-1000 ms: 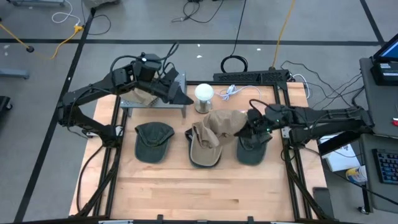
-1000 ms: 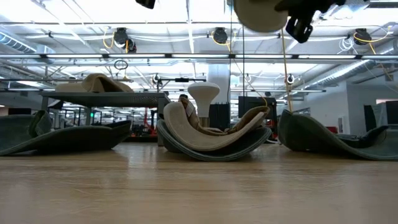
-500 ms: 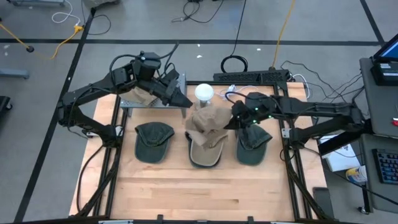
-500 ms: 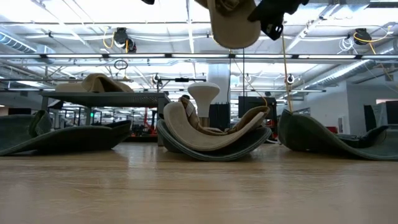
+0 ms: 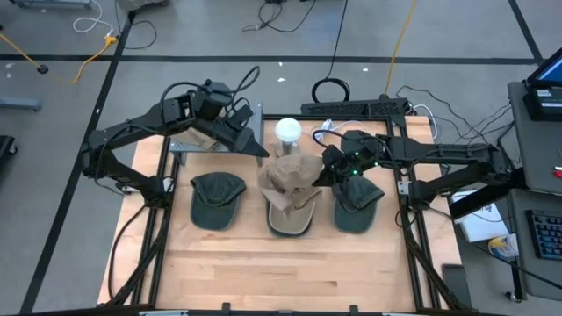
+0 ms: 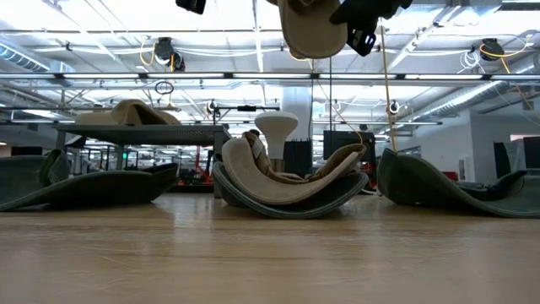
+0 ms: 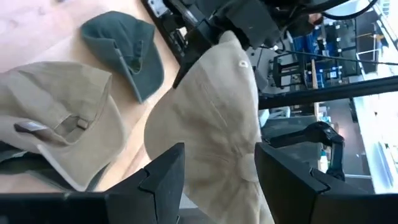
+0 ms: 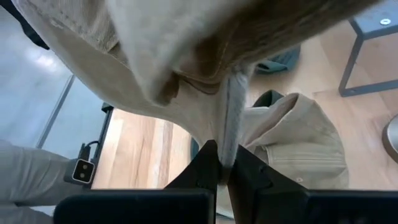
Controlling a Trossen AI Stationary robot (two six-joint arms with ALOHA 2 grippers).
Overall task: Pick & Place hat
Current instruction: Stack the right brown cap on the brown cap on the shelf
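Tan cloth marks the carried hat [image 5: 288,172], pinched by its rim in the closed right end effector [image 5: 327,168] and hanging clear of the counter [image 5: 263,272], directly above the stack of a tan hat on a dark green one at the middle of the row. One second ago the hat hung nearer the dark green hat [image 5: 356,204] on the right side; it has since travelled leftward, toward the white domed stand [image 5: 288,132] and the grey rack [image 5: 215,145], and between the last two moments it has barely shifted. The low view confirms the height: the hat [image 6: 312,29] sits near the upper edge, well above the stacked hats [image 6: 291,181]. The right wrist view shows the fingers [image 8: 214,165] clamped tight on a fold of fabric. The left end effector [image 5: 250,139] has edged toward the hat, and the left wrist view shows its fingers [image 7: 163,177] spread wide, with the tan crown [image 7: 217,118] between and beyond them. Another dark green hat [image 5: 216,197] lies untouched on the left. Judged from this arrangement, the lift is complete and a hand-over to the left arm, or placement near the rack, appears imminent.
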